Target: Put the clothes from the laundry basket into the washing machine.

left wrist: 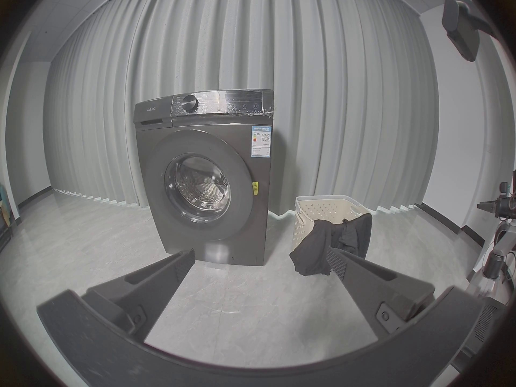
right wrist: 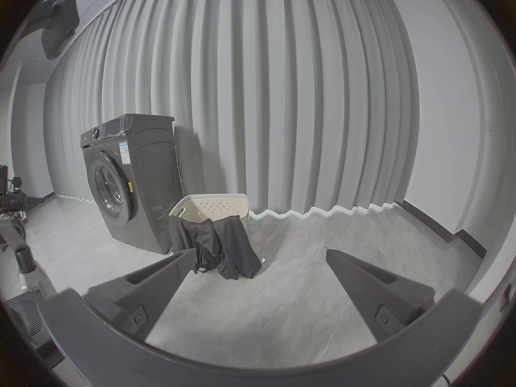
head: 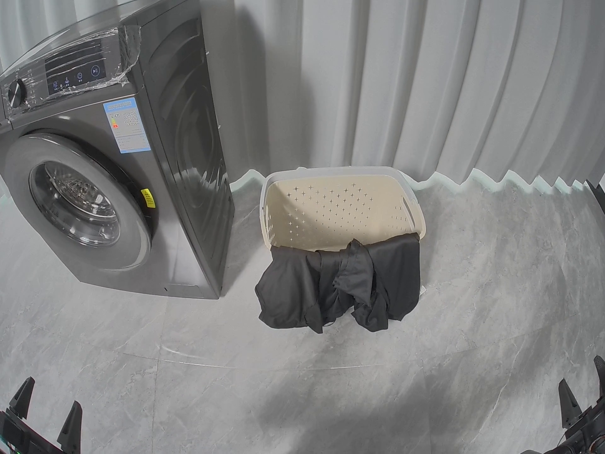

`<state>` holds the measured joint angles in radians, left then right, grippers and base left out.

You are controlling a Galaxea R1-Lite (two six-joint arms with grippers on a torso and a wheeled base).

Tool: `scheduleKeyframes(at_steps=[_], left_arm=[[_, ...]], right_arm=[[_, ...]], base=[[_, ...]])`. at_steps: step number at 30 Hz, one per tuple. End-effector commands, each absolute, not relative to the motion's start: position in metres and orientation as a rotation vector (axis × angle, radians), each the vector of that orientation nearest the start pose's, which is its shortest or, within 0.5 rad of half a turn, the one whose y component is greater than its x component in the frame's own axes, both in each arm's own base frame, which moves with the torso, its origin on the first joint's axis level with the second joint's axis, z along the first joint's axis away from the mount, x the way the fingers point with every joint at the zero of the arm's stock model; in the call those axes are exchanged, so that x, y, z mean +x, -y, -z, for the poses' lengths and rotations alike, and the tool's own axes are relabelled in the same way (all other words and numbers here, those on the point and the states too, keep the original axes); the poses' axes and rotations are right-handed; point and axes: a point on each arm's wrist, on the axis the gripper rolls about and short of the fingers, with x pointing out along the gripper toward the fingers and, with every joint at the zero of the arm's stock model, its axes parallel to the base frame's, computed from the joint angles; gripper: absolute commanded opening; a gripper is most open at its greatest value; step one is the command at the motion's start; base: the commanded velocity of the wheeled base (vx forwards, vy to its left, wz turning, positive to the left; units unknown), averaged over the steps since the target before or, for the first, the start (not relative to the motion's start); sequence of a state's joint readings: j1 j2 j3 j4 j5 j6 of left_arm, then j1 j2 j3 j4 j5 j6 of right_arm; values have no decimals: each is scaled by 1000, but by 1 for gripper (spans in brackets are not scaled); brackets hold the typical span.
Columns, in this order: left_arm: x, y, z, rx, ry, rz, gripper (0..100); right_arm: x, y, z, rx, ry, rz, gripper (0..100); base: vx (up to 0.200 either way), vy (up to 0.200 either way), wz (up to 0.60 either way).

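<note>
Clothes (head: 340, 282) drape crosswise over basket (head: 343, 174) near rim, well ahead; L gripper (head: 50, 398) & R gripper (head: 581, 379) spread, empty; R prob. nearer.

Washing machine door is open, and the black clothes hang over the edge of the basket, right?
Not quite. The door of the washing machine is shut, as the head view shows. The black clothes do hang over the edge of the laundry basket.

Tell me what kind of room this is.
Probably a laundry area, perhaps a staged one: a front-loading washing machine, a laundry basket beside it with dark clothes draped over its rim.
</note>
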<state>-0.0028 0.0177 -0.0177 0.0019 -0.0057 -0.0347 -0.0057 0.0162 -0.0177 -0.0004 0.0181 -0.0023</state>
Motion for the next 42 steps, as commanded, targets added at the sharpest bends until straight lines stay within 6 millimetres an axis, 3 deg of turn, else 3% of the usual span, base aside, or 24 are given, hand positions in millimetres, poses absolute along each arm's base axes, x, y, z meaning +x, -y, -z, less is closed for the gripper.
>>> scheduleKeyframes(at_steps=[1, 13, 31, 42], left_arm=[[-23, 0, -76, -35, 0, 9, 100], [-23, 0, -76, -37, 1, 9, 100], [-23, 0, -76, -34, 1, 9, 100], [-23, 0, -76, -35, 1, 9, 100]], right_arm=[[-23, -1, -76, -3, 2, -12, 100], [-23, -1, -75, -3, 0, -12, 100], [-23, -1, -76, -3, 2, -12, 100], [-23, -1, -75, -3, 0, -12, 100]], base=[[0, 0, 0], [0, 0, 0], [0, -200, 0], [0, 0, 0]])
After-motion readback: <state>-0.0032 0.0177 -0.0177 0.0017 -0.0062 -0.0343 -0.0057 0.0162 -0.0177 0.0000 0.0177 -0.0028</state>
